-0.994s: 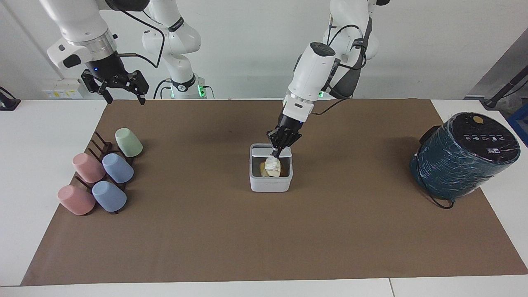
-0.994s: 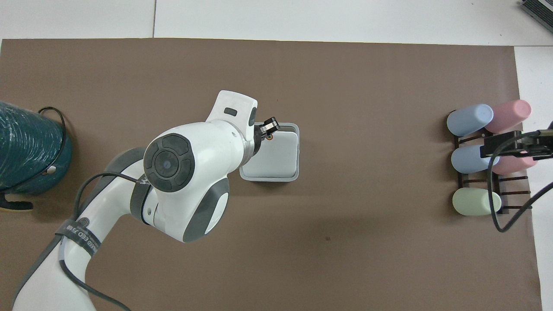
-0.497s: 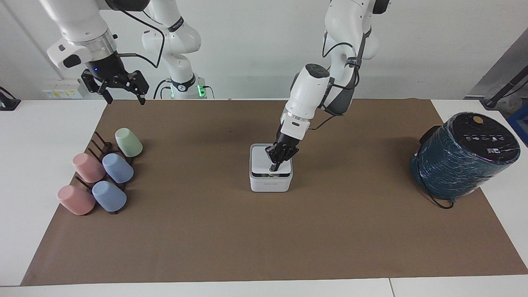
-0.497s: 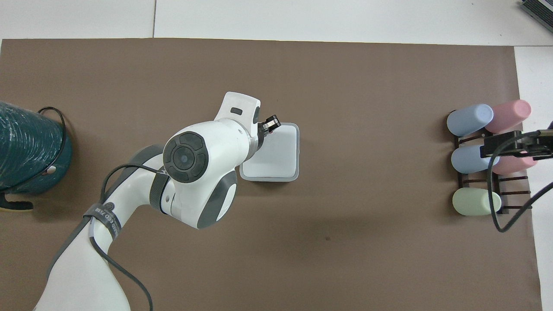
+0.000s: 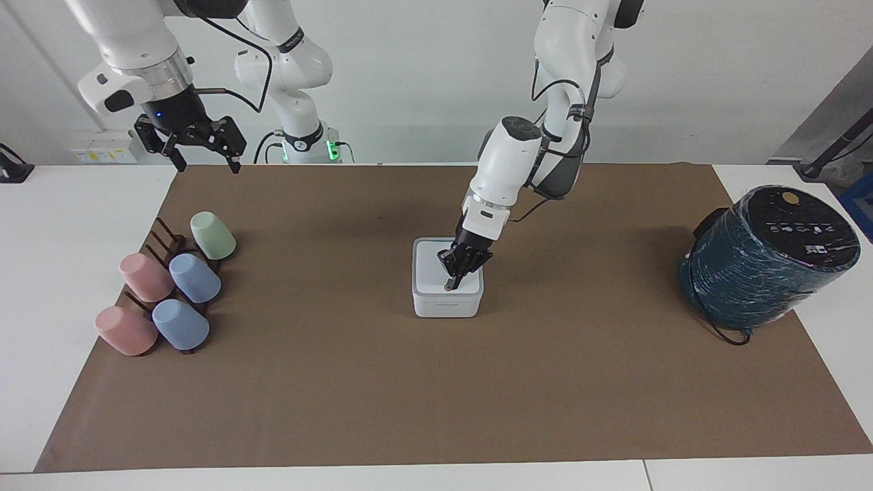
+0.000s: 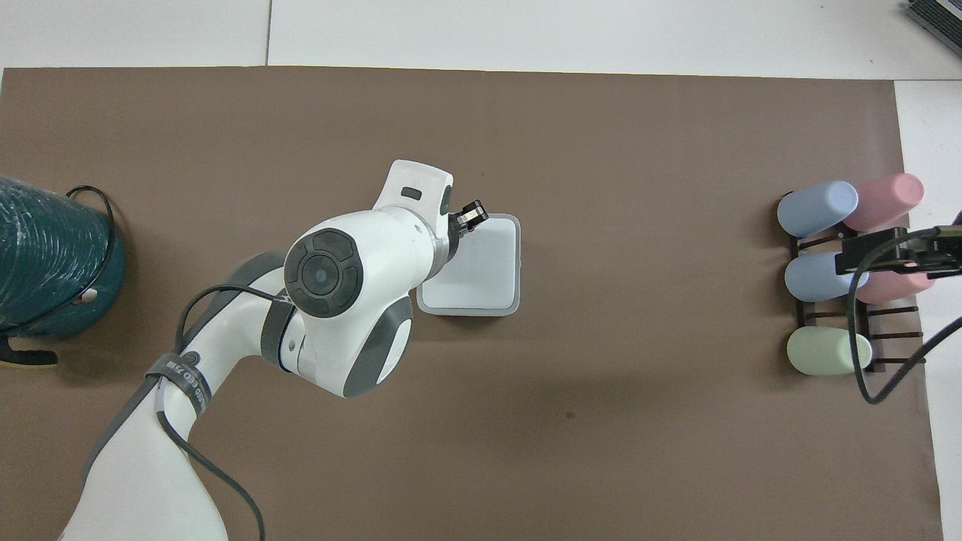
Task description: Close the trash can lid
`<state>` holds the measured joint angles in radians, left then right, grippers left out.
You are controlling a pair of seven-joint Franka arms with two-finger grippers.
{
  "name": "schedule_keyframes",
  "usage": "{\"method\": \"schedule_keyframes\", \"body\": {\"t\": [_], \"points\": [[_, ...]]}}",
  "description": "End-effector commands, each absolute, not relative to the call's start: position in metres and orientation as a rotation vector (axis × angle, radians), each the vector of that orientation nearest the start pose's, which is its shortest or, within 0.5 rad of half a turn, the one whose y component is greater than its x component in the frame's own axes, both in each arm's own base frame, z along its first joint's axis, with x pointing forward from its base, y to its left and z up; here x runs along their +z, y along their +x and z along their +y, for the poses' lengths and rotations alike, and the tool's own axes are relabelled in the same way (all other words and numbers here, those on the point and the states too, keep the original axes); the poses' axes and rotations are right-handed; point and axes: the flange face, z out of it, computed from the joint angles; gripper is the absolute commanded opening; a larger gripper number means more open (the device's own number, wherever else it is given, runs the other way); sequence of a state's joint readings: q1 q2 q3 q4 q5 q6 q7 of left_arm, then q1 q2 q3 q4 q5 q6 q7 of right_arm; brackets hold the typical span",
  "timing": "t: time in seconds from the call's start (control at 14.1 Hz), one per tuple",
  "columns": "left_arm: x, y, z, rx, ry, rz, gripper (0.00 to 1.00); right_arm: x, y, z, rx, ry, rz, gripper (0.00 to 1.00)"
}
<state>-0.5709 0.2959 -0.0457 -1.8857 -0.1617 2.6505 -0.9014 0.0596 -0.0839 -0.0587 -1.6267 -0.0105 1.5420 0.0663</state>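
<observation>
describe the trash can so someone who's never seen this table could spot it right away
On the brown mat, look at the middle, between the cup rack and the dark teal appliance. The trash can is the small white cube there, lid down, with the left gripper shut and tip-down on it.

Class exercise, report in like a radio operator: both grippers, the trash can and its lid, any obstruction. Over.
Left gripper shut, tip down on the lid. Lid lies flat on the trash can. Right gripper waits, jaws open, above the cup rack. Nothing in the way.
</observation>
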Motion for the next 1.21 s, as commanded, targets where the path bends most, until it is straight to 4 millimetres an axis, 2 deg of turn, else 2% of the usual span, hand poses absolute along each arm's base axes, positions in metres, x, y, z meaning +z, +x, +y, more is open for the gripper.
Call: {"method": "schedule_keyframes", "body": {"t": [0.0,0.28,0.5,0.71,0.78,0.92,1.06,1.14], "points": [[0.382,0.546,-0.38,-0.434,-3.443,-0.727,0.02,0.643,0.518,-0.002,0.005,-3.141,0.091,1.0],[0.39,0.549,-0.38,-0.401,-3.433,-0.714,0.02,0.643,0.518,-0.002,0.005,-3.141,0.091,1.0],[0.423,0.556,-0.384,-0.291,-3.411,-0.686,0.02,0.643,0.518,-0.002,0.005,-3.141,0.091,1.0],[0.44,0.556,-0.383,-0.242,-3.395,-0.67,0.02,0.643,0.518,-0.002,0.005,-3.141,0.091,1.0],[0.45,0.554,-0.38,-0.21,-3.381,-0.654,0.02,0.643,0.518,-0.002,0.005,-3.143,0.092,1.0],[0.488,0.554,-0.367,-0.205,-3.317,-0.57,0.02,0.643,0.518,-0.002,0.005,-3.141,0.091,1.0],[0.52,0.568,-0.338,-0.138,-3.258,-0.57,0.03,0.643,0.518,-0.002,0.005,-3.141,0.091,1.0],[0.535,0.572,-0.326,-0.106,-3.25,-0.503,0.03,0.643,0.518,-0.002,0.005,-3.141,0.091,1.0]]}}
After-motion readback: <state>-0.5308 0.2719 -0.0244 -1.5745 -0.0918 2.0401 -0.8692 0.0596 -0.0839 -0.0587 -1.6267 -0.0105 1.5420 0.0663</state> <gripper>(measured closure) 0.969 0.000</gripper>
